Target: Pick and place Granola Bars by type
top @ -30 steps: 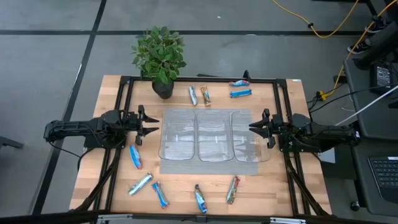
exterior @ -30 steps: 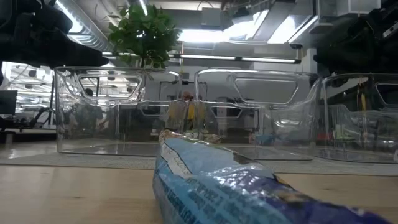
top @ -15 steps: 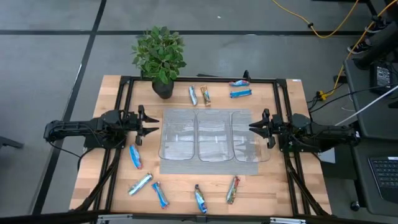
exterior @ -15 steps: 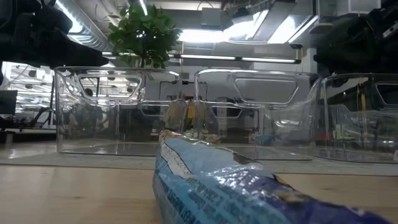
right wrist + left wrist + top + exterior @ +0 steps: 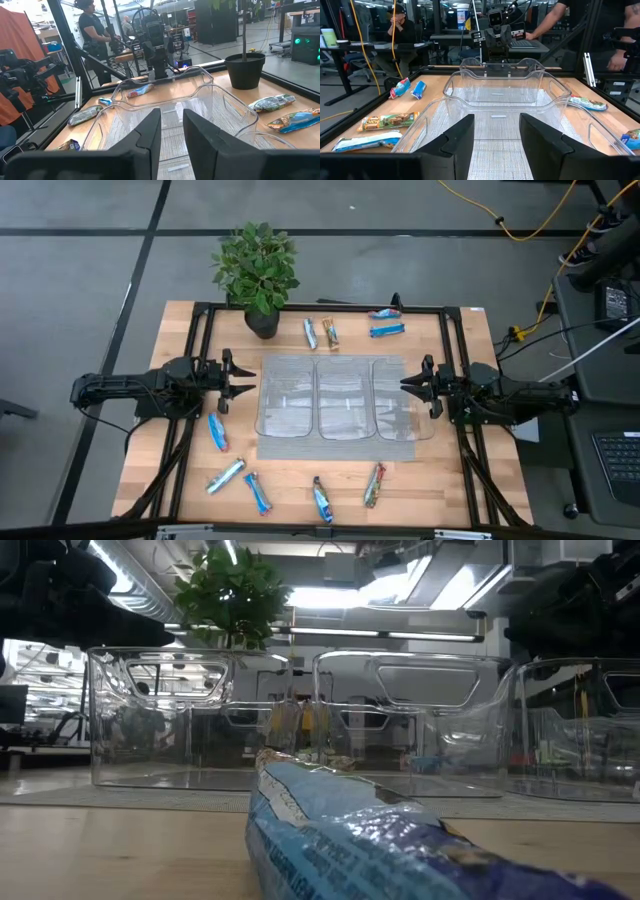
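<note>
Your left claw (image 5: 243,389) and right claw (image 5: 408,386), both parted and empty, flank three clear bins (image 5: 343,409); the low view shows crinkled blue bar (image 5: 370,840) foil.

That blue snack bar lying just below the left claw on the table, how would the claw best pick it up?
Probably from straight above, pinching the blue bar across its narrow middle. It lies flat on the wooden table, long and thin, clear of other bars, so its long sides are free. The open left claw would turn to straddle them.
</note>
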